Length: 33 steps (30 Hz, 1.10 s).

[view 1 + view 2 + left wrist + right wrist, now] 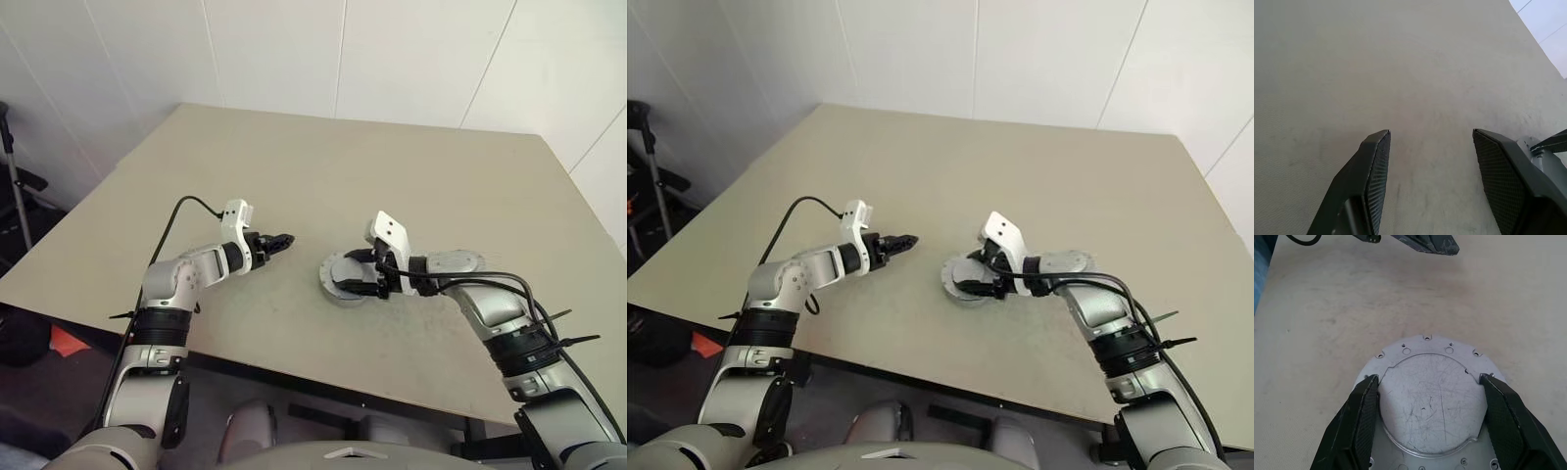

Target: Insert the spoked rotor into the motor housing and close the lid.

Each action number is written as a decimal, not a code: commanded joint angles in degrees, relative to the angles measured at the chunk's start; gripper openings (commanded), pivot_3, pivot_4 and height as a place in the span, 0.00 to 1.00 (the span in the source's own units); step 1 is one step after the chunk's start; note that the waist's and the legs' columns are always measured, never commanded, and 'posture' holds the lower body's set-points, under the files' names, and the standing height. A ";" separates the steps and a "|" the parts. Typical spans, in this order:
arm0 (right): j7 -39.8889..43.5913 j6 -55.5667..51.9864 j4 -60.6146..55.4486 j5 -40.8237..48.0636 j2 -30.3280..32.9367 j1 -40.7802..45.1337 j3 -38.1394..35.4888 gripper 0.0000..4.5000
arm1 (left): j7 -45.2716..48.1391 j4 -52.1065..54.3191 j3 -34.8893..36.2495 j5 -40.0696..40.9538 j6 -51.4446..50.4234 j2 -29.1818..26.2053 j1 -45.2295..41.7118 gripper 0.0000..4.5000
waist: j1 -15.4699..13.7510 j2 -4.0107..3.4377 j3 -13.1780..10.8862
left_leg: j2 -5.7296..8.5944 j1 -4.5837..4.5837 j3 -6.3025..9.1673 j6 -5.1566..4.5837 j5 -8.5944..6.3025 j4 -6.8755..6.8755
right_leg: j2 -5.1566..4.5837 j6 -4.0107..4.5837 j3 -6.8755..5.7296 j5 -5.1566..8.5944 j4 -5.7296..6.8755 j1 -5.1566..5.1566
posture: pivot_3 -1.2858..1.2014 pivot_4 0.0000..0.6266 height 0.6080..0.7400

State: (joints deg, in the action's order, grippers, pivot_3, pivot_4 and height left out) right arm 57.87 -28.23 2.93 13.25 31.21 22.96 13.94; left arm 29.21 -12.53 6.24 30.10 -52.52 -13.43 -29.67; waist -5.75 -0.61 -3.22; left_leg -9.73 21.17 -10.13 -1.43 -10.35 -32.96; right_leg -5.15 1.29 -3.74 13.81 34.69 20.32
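The motor housing point(336, 267) lies on the table as a round grey metal piece with a flange of small holes point(1426, 343). Its upward face is a flat, scratched silver plate point(1430, 406), seemingly the lid lying closed on it. The spoked rotor is hidden. My right gripper point(1428, 378) is at the housing, its black fingers point(1359, 421) standing on either side of the raised plate. I cannot tell whether they touch its edge. My left gripper point(284, 239) is open above bare table, a short way to the left of the housing, with nothing between its fingers point(1374, 171).
The beige table point(411, 166) reaches back to white walls. Its near edge point(294, 377) runs just in front of both arms. A black cable point(181, 211) loops over the left forearm. Dark and red items point(59, 341) lie on the floor at the left.
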 commanded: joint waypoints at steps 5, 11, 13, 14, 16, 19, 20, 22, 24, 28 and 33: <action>-0.06 2.01 2.96 -3.47 2.75 -1.54 1.40 0.70 | 0.11 2.26 0.19 0.45 -0.04 -0.19 -0.55 0.63 | -0.18 0.00 0.00 | 0.00 0.00 0.00 0.00 0.00 -0.01 | 0.00 0.00 0.00 0.00 0.00 -0.01 | 0.52 0.00 1.00; -0.22 2.44 2.08 -4.53 3.57 -2.60 2.51 0.70 | 0.10 2.38 0.13 0.43 -0.13 -0.20 -0.48 0.63 | -0.37 0.00 0.00 | 0.02 0.00 0.00 0.00 0.00 -0.01 | -0.01 -0.02 0.01 0.01 -0.03 -0.02 | 0.52 0.00 1.00; -0.66 2.39 2.32 -5.11 3.60 -2.74 2.82 0.70 | 0.09 2.44 0.12 0.43 -0.18 -0.18 -0.44 0.63 | -0.38 0.00 0.00 | 0.02 0.00 0.00 -0.01 -0.01 0.00 | -0.01 -0.02 0.01 0.01 -0.04 -0.03 | 0.52 0.00 1.00; -0.55 2.32 2.41 -5.03 3.56 -2.76 2.86 0.70 | 0.10 2.47 0.12 0.44 -0.21 -0.17 -0.44 0.63 | -0.38 0.00 0.00 | 0.02 0.00 0.00 -0.01 -0.01 0.00 | -0.01 -0.02 0.01 0.01 -0.04 -0.03 | 0.52 0.00 1.00; -0.58 1.51 1.83 -4.69 3.50 -2.59 2.84 0.70 | 0.00 2.63 0.23 0.61 -0.48 -0.01 -0.50 0.63 | -0.38 0.00 0.00 | 0.02 -0.01 0.01 -0.01 -0.01 0.00 | 0.00 -0.02 0.01 0.01 -0.04 -0.03 | 0.52 0.00 1.00; -0.80 0.19 1.00 -4.45 3.50 -1.87 2.85 0.70 | -0.08 2.58 0.78 1.54 -1.23 0.75 -1.24 0.63 | -0.38 0.00 0.00 | 0.02 -0.02 0.00 -0.01 0.00 0.00 | -0.01 -0.03 0.01 0.02 -0.04 -0.04 | 0.52 0.00 1.00; -0.87 -0.36 0.67 -4.36 3.48 -1.52 2.86 0.70 | -0.04 2.59 1.55 2.77 -1.80 1.62 -2.05 0.63 | -0.38 0.00 0.00 | 0.02 -0.02 0.01 -0.01 -0.01 0.00 | -0.01 -0.03 0.01 0.02 -0.04 -0.04 | 0.52 0.00 1.00; -0.90 -1.25 0.20 -4.22 3.50 -0.92 2.89 0.70 | 0.81 2.86 2.96 6.07 -3.94 3.62 -3.97 0.63 | -0.48 0.03 -0.02 | 0.03 0.00 0.00 -0.01 0.00 0.00 | -0.01 -0.03 0.01 0.02 -0.05 -0.04 | 0.52 0.00 1.00; -0.88 -1.74 -0.01 -4.20 3.60 -0.51 2.95 0.70 | 1.22 2.43 3.48 8.62 -6.87 5.54 -5.91 0.59 | -0.53 0.04 -0.02 | 0.02 0.02 0.01 0.00 0.00 -0.01 | -0.01 -0.03 0.01 0.02 -0.04 -0.03 | 0.52 0.00 1.00; -1.06 -2.37 -0.35 -4.13 3.64 0.15 3.13 0.70 | 2.38 1.24 2.77 12.31 -12.05 8.57 -8.59 0.35 | -0.42 0.02 -0.02 | 0.02 -0.02 -0.01 0.00 0.00 -0.01 | -0.01 -0.03 0.02 0.01 -0.03 -0.02 | 0.52 0.00 1.00; -1.49 -2.75 -1.05 -4.01 3.59 0.16 3.09 0.70 | 2.04 -1.70 -0.15 11.68 -15.53 10.12 -9.25 0.01 | -0.28 0.03 -0.02 | 0.02 0.00 -0.01 0.00 0.00 0.05 | 0.00 -0.02 0.02 0.02 -0.04 0.03 | 0.52 0.00 1.00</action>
State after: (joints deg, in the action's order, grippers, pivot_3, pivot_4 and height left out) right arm 57.44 -29.10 0.52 11.64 33.36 23.75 16.43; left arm 30.87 -14.45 6.77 41.38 -66.99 -3.38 -37.91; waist -6.03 -0.58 -3.24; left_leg -9.71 21.18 -10.14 -1.43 -10.34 -32.91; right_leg -5.15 1.27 -3.72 13.83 34.64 20.35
